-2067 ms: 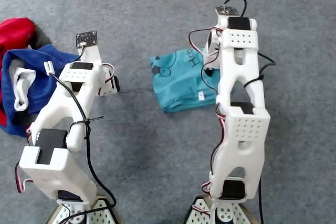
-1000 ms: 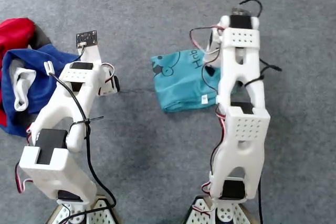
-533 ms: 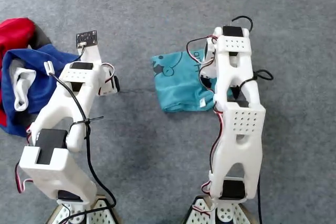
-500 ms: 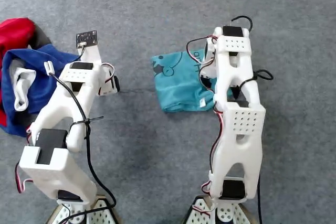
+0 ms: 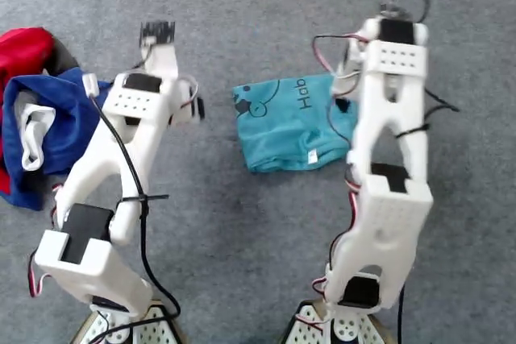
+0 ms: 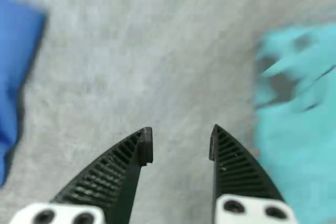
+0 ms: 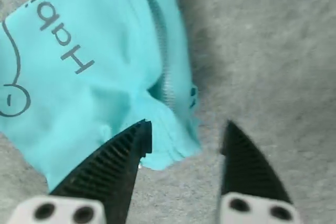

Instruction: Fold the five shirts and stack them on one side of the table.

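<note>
A folded teal shirt (image 5: 284, 124) with dark print lies on the grey carpet between the two arms. In the right wrist view, my right gripper (image 7: 186, 136) is open above the teal shirt (image 7: 89, 77), one finger over its corner and the other over bare carpet. My left gripper (image 6: 181, 142) is open over bare carpet, with the teal shirt (image 6: 294, 129) to one side and a blue shirt (image 6: 16, 66) to the other. In the high view, the left arm (image 5: 137, 106) stands between the shirt pile and the teal shirt. The right arm (image 5: 391, 70) is at the teal shirt's right edge.
At the table's left edge a pile holds a crumpled blue shirt (image 5: 52, 118), a red shirt (image 5: 24, 46) behind it, and a white garment (image 5: 32, 138) on the blue one. Grey carpet (image 5: 242, 223) covers the table.
The left arm has stretched away from its base and swung right, toward the teal shirt. The right arm has swung right, off the shirt's middle to its right edge.
</note>
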